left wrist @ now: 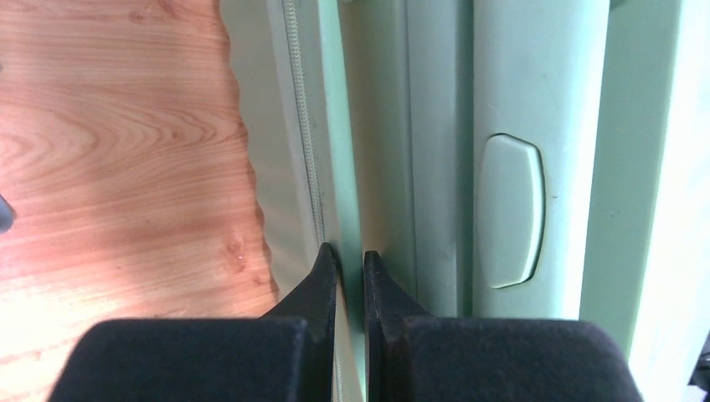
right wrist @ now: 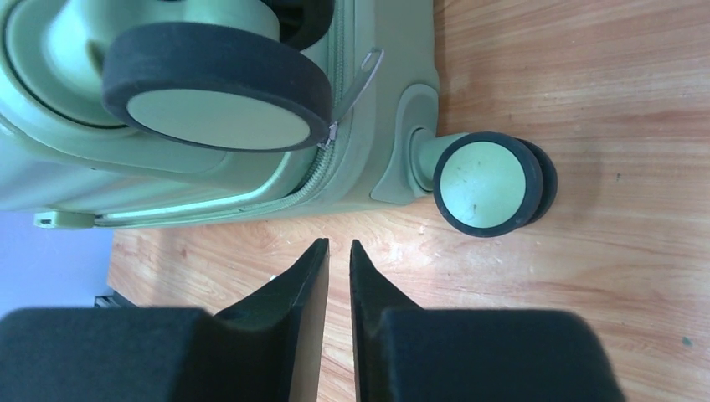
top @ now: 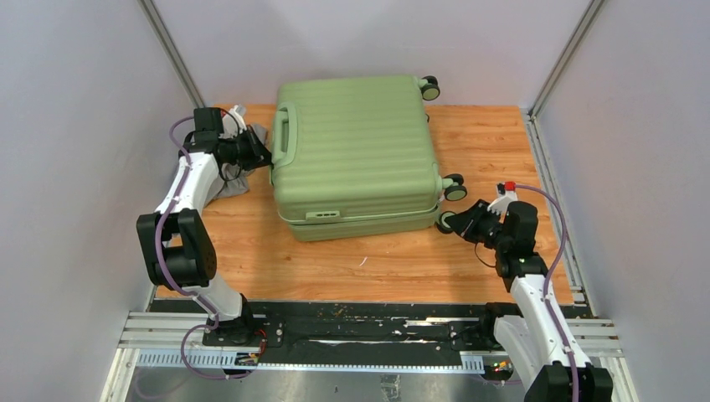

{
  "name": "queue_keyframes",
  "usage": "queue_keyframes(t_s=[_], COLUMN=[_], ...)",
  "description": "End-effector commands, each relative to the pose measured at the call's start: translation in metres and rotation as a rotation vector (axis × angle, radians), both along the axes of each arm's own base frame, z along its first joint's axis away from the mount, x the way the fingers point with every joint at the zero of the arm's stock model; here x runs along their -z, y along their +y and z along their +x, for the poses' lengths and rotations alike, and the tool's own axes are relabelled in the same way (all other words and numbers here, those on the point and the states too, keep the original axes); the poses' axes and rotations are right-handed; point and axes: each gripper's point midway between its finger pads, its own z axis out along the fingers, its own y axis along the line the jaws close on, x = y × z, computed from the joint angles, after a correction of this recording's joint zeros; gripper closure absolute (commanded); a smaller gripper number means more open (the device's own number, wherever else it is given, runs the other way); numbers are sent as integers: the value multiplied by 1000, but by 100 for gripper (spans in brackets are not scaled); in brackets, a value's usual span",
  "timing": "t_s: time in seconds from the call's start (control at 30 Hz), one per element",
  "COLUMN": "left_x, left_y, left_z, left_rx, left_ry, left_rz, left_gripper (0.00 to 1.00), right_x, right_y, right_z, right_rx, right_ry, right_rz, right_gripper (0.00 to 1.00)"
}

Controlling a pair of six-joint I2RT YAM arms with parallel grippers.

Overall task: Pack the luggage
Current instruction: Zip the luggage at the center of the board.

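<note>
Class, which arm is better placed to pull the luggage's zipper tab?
Probably right: the right hand points at the zipper tab by the wheels; the left hand is at the luggage's handle side.

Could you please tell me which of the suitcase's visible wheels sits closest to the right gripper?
The lower wheel at the near right corner of the luggage, just off the right gripper. The upper wheel beside it and the far-corner wheel sit farther away.
</note>
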Motion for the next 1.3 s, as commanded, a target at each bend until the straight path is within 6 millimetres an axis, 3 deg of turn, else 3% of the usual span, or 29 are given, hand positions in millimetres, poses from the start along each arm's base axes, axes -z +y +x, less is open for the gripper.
queue_keyframes(t_s=[0.0, 0.13, 0.33, 0.5, 0.6, 0.77, 0.93, 1.07, 1.27], left_x=[-96, -111, -119, -135, -139, -125, -85, -56, -31], left_y=[-46, -54, -62, -70, -71, -73, -77, -76, -72], left_z=[2, -1, -3, -4, -4, -9, -23, -28, -30], left_rx=[166, 186, 186, 198, 198, 198, 218, 226, 245], left_ry=[-200, -215, -203, -210, -198, -167, -92, -32, 24], left_rz=[-240, -290, -338, -368, -393, -389, -351, -321, -262], left_gripper=[100, 100, 100, 100, 100, 100, 100, 100, 100], right_x=[-31, -54, -95, -111, -109, -104, -92, -79, -42], right_y=[5, 4, 0, -4, -8, -6, -6, -9, -14], right_z=[9, 21, 45, 52, 52, 49, 38, 32, 31], right_rx=[17, 25, 51, 65, 83, 81, 56, 49, 70], right_ry=[-74, -142, -230, -273, -285, -295, -303, -326, -262], right_rz=[53, 65, 58, 32, 22, 43, -11, -58, -81], right_gripper=[80, 77, 77, 76, 75, 74, 74, 68, 62])
